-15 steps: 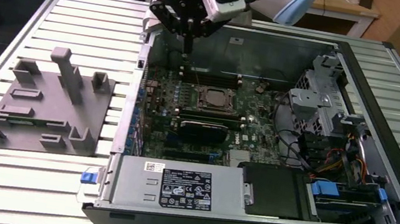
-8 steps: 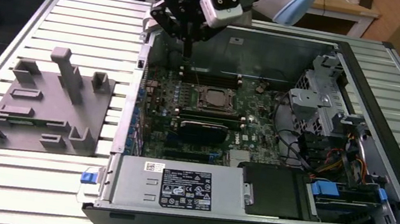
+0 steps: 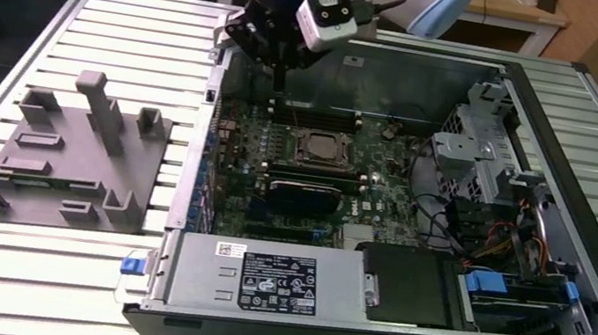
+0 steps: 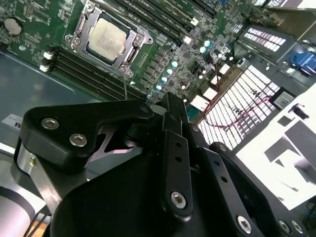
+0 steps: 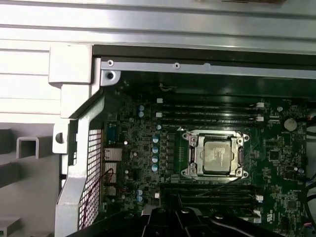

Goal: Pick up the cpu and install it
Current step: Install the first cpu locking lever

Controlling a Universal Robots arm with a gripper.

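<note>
One cpu [image 5: 218,157] sits in the one socket [image 5: 215,154]; one gripper [image 3: 280,71] hovers upper centre, finger state unclear

The cpu [image 5: 219,156] is a small flat square chip with a dull silver metal top and a thin pale rim. It lies flat and level inside the metal-framed socket [image 5: 214,135] on the motherboard (seated square to the frame, with memory slots running along two opposite sides of the socket), as seen in both wrist views [image 4: 106,39].
</note>
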